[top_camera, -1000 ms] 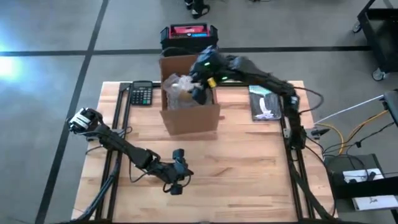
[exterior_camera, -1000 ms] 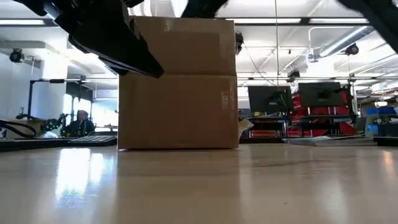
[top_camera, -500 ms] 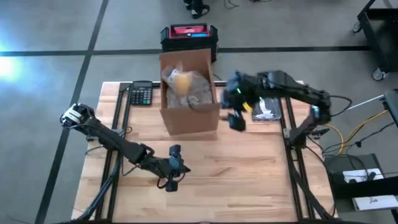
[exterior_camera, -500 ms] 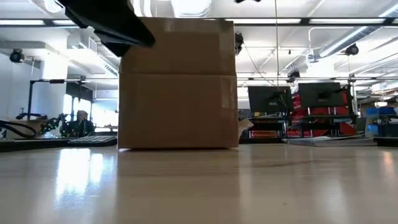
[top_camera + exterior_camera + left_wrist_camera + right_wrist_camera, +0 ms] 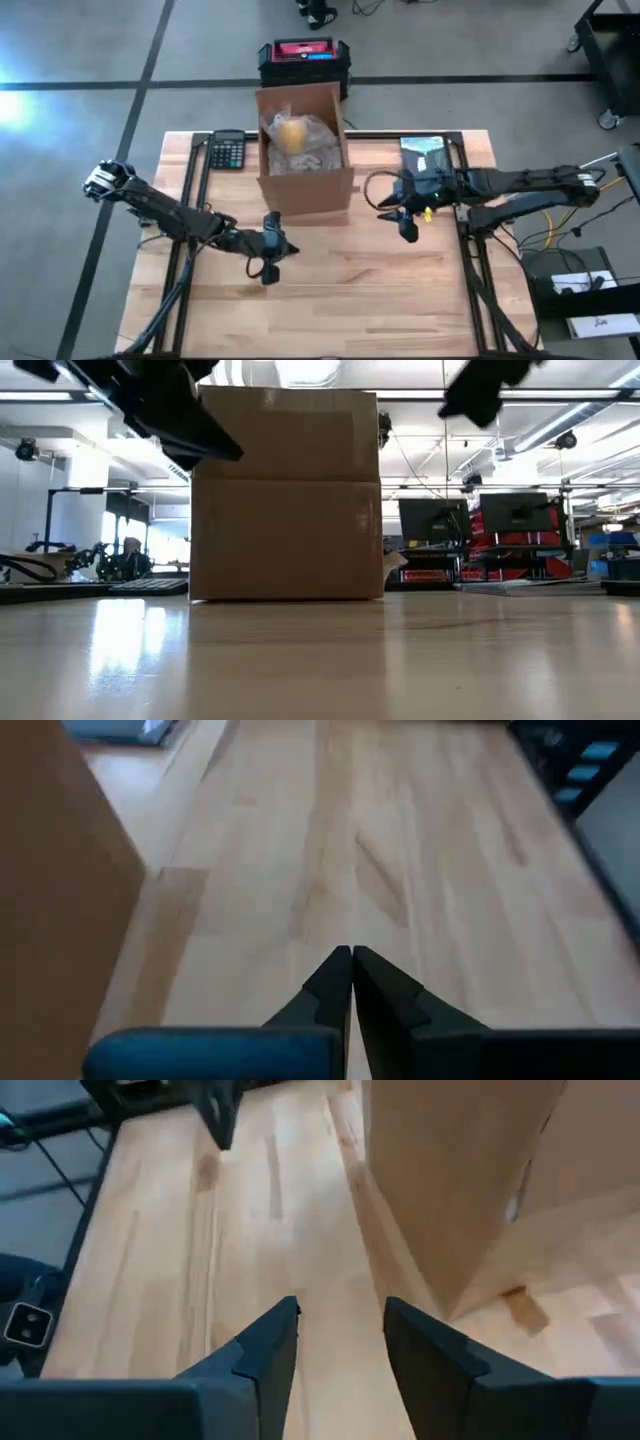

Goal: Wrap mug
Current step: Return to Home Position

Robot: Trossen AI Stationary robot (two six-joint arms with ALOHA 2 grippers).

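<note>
Wooden counter [image 5: 400, 300]: brown cardboard box [image 5: 305, 195] at rear centre, bubble-wrapped yellow mug [image 5: 292, 133] inside. Left gripper [image 5: 352, 954] over counter just before box, jaws pressed together. Right gripper [image 5: 340, 1306] right of box, jaws parted.

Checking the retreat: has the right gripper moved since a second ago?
Yes. The right gripper was close beside the brown cardboard box, and now hangs further from its right side over the wooden table.
</note>
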